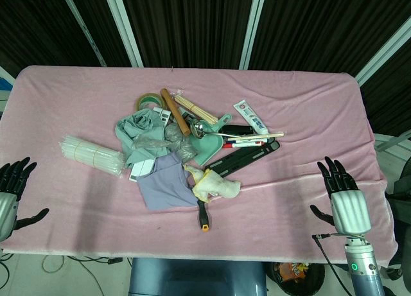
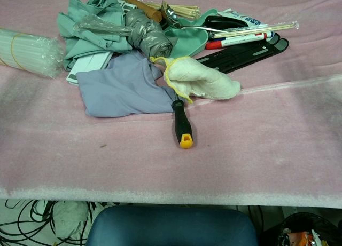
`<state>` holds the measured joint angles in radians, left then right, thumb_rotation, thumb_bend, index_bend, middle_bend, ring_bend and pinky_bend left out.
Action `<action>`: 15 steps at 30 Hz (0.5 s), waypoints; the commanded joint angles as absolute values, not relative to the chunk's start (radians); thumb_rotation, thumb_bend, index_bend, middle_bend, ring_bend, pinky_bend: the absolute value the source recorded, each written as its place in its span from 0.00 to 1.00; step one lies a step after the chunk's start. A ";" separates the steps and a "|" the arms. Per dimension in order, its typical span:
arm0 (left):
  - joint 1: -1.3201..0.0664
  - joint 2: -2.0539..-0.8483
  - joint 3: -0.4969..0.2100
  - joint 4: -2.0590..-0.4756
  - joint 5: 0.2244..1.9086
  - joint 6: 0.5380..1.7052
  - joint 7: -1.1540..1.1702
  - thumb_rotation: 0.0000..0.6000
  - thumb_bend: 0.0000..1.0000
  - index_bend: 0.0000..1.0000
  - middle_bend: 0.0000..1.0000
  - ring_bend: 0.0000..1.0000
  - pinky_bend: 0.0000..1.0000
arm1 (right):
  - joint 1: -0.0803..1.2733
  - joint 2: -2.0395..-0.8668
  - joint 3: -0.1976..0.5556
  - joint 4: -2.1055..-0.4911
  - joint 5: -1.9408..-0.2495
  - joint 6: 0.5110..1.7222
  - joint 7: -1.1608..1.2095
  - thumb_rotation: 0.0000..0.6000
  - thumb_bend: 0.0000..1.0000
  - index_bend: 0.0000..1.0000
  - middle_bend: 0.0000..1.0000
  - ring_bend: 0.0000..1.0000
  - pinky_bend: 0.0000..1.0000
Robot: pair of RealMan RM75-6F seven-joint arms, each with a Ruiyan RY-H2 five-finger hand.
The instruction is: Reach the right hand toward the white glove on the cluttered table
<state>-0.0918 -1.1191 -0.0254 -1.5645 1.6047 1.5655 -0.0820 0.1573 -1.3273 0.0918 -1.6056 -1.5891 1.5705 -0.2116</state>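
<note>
The white glove (image 1: 213, 185) with a yellow cuff lies at the front of the pile, partly on a lavender cloth (image 1: 166, 182); the chest view shows the glove (image 2: 200, 78) with its fingers pointing right. My right hand (image 1: 345, 194) hovers at the table's front right, fingers spread and empty, well to the right of the glove. At the front left edge is my left hand (image 1: 13, 180), fingers apart and holding nothing. Neither hand appears in the chest view.
A black-and-yellow tool handle (image 2: 181, 126) sticks out below the glove. Behind it lie a black bracket (image 1: 244, 157), pens (image 1: 247, 142), a ladle (image 1: 205, 130), a green cloth (image 1: 138, 130), a tape roll (image 1: 148, 101), a toothpaste tube (image 1: 249, 115) and bagged straws (image 1: 92, 154).
</note>
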 commanded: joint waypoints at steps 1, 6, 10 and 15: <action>-0.091 -1.119 -0.025 -1.566 1.605 1.567 -0.081 1.00 0.00 0.00 0.00 0.00 0.00 | 0.157 -1.326 0.094 -1.608 -1.586 1.569 -0.210 1.00 0.11 0.00 0.00 0.00 0.24; -0.091 -1.119 -0.025 -1.566 1.603 1.564 -0.080 1.00 0.00 0.00 0.00 0.00 0.00 | 0.157 -1.322 0.098 -1.613 -1.581 1.565 -0.206 1.00 0.11 0.00 0.00 0.00 0.24; -0.090 -1.118 -0.025 -1.567 1.605 1.569 -0.081 1.00 0.00 0.00 0.00 0.00 0.00 | 0.157 -1.316 0.098 -1.629 -1.582 1.562 -0.204 1.00 0.11 0.00 0.00 0.00 0.24; -0.087 -1.117 -0.025 -1.567 1.607 1.575 -0.090 1.00 0.00 0.00 0.00 0.00 0.00 | 0.162 -1.305 0.097 -1.680 -1.580 1.548 -0.193 1.00 0.07 0.00 0.00 0.00 0.24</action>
